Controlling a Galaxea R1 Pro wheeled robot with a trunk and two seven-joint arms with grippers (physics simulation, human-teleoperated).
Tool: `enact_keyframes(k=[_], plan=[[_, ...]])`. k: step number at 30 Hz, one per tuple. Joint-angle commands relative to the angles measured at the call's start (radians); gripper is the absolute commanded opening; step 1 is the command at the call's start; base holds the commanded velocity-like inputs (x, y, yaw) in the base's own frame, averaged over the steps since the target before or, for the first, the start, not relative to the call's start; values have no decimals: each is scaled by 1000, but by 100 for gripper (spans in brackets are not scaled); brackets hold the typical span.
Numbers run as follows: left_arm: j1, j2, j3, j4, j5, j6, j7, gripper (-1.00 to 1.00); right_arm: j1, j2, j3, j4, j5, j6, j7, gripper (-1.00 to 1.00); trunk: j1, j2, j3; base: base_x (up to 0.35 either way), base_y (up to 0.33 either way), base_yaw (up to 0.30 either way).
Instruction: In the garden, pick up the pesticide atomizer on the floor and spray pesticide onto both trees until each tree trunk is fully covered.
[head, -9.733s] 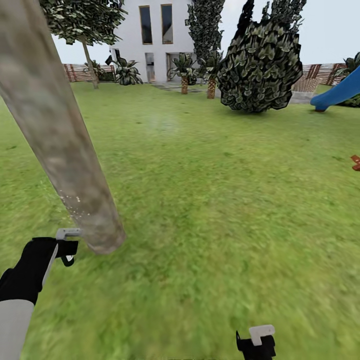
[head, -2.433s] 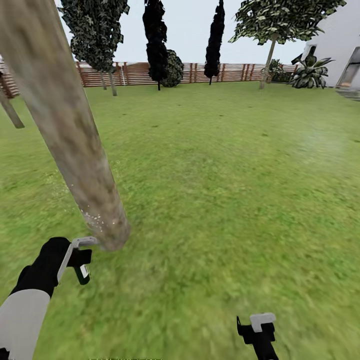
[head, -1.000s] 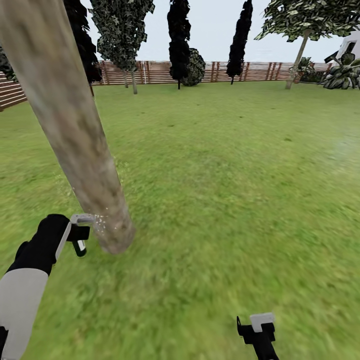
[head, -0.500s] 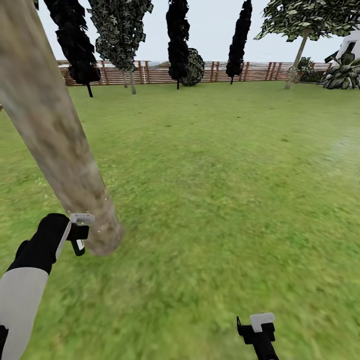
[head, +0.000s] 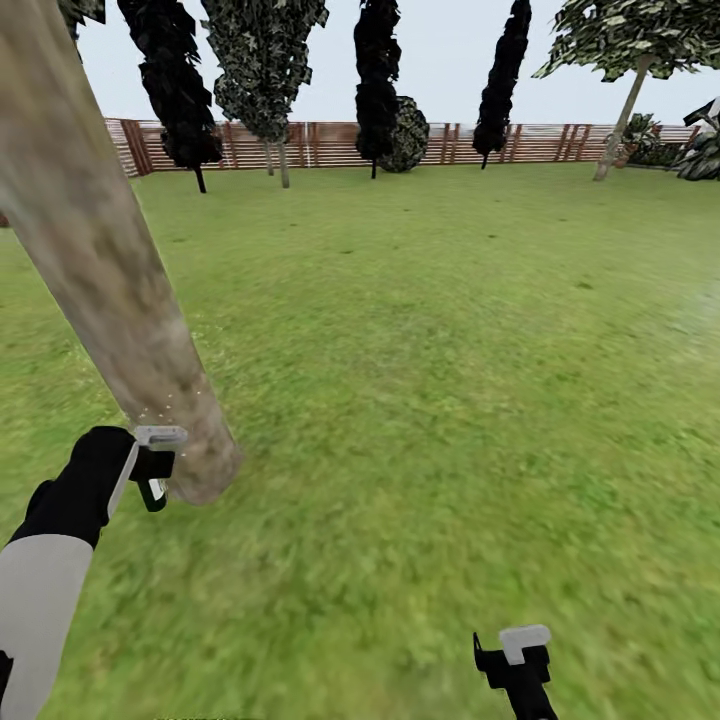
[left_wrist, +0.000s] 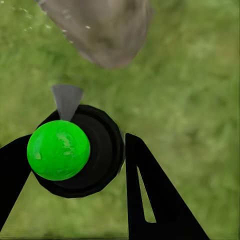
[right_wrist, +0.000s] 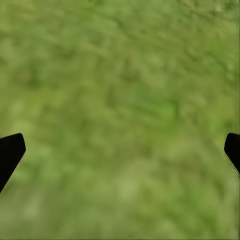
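At the base of the tree trunk (head: 110, 290) the left gripper (left_wrist: 75, 165) is clamped on the pesticide atomizer (left_wrist: 58, 150), nozzle nearly touching bark — risk: mist hits one low patch, upper trunk & far side uncovered — right gripper (right_wrist: 120, 150) spread, idle.

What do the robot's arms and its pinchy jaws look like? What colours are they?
The left arm has a pale grey-white sleeve that turns into a rounded black wrist, tipped with a light grey piece at the left gripper. In the left wrist view its jaws are flat black wedges, one with a narrow slot cut through. The right gripper is black with a pale grey block on top. No cables or markings show.
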Motion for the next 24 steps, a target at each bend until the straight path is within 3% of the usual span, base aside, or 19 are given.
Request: enact_keyframes(k=[1, 4, 13, 19, 21, 24], plan=[[-1, 1, 1, -1, -10, 4, -10, -100, 0, 0, 5, 0, 10, 1, -10, 100, 0, 0, -1, 132, -264, 275], [-1, 3, 2, -1, -10, 4, -10, -100, 0, 0, 5, 0, 10, 1, -10, 100, 0, 0, -1, 191, -228, 221], [1, 2, 3, -1, -9, 4, -10, -100, 0, 0, 5, 0, 10, 1, -10, 100, 0, 0, -1, 183, -212, 16], [4, 1, 4, 3, -9, 4, -10, -100, 0, 0, 6, 0, 10, 1, -10, 100, 0, 0, -1, 14, -270, 251], [9, 5, 4, 7, -10, 3, -9, -100, 0, 0, 6, 0, 10, 1, -10, 100, 0, 0, -1, 99, -271, 277], [18, 33, 5, 16, -9, 2, -9, -100, 0, 0, 6, 0, 10, 1, -10, 100, 0, 0, -1, 124, -271, 278]])
